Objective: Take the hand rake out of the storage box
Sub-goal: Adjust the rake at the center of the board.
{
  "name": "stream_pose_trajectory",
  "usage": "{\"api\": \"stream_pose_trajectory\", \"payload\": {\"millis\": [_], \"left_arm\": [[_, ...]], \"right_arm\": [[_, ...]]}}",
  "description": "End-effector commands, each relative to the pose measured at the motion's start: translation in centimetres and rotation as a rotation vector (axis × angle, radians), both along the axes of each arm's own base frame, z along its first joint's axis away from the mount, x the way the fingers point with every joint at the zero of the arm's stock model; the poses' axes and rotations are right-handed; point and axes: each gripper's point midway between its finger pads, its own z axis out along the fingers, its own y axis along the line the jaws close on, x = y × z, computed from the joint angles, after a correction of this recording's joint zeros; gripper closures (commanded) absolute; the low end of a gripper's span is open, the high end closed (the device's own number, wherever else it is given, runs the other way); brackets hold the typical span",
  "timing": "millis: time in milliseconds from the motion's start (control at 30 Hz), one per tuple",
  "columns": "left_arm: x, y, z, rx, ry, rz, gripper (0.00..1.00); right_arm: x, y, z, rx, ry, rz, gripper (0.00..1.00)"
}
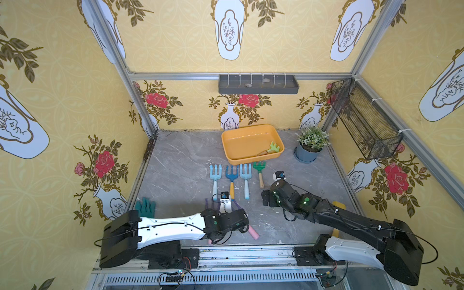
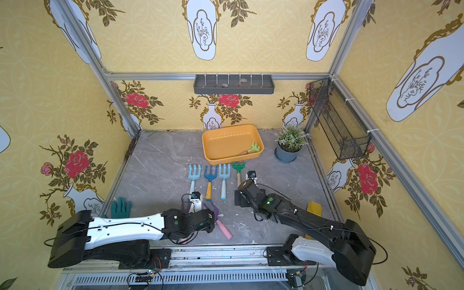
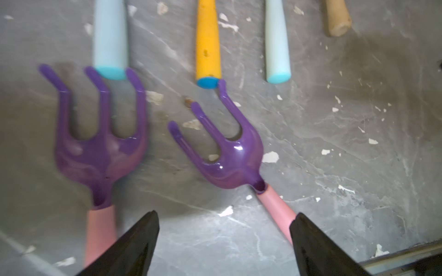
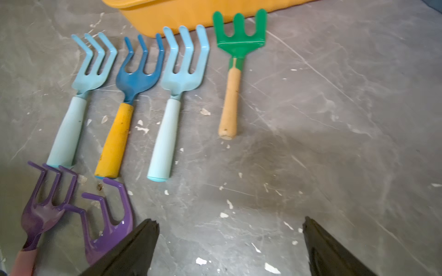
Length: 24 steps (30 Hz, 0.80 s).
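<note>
The orange-yellow storage box (image 1: 233, 155) (image 2: 213, 155) stands at the back of the table in both top views. One light-green hand rake (image 1: 272, 148) (image 2: 252, 148) with a wooden handle lies in its right corner. My right gripper (image 4: 229, 221) (image 1: 277, 179) hovers open over bare table, just short of a dark-green rake (image 4: 235, 71) lying in front of the box wall (image 4: 191, 14). My left gripper (image 3: 224, 215) (image 1: 225, 204) is open above the table between two purple rakes with pink handles (image 3: 229, 153) (image 3: 100, 153), holding nothing.
A row of light-blue and dark-blue rakes (image 1: 231, 178) lies left of the dark-green one. A potted plant (image 1: 310, 148) stands right of the box. A green glove (image 1: 145, 207) lies front left. A grey trough (image 1: 258, 84) and a mesh basket (image 1: 364, 123) hang on the walls.
</note>
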Motion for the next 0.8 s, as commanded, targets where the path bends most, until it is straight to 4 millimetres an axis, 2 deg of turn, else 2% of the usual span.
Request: {"api": "stream_pose_trajectory", "payload": {"millis": [0,100,200,367,567,767], "left_arm": [[-0.3,-3.9,-1.0,-0.066,0.038,-0.05,0.09],[-0.5,-5.8,-2.2,-0.048,0.075,-0.089,0.12],[-0.9,-6.8,-3.2,-0.016,0.118,-0.116,0.2],[-2.0,-4.7,-5.0,0.015,0.172,-0.098,0.37],[-2.7,-2.8,-5.5,0.076,0.194,-0.088,0.38],[-2.9,-0.6,-5.6,0.121,0.195,-0.059,0.58]], "right_arm": [[-0.1,-2.9,-0.7,-0.028,0.034,-0.106,0.03],[-0.2,-3.7,-0.7,-0.032,0.034,-0.134,0.02],[-0.2,-3.8,-0.7,-0.03,0.032,-0.139,0.02],[-0.2,-3.9,-0.7,-0.031,0.035,-0.141,0.03],[-0.3,-3.9,-0.7,-0.024,0.033,-0.14,0.03],[-0.3,-3.7,-0.8,-0.019,0.039,-0.134,0.03]]}}
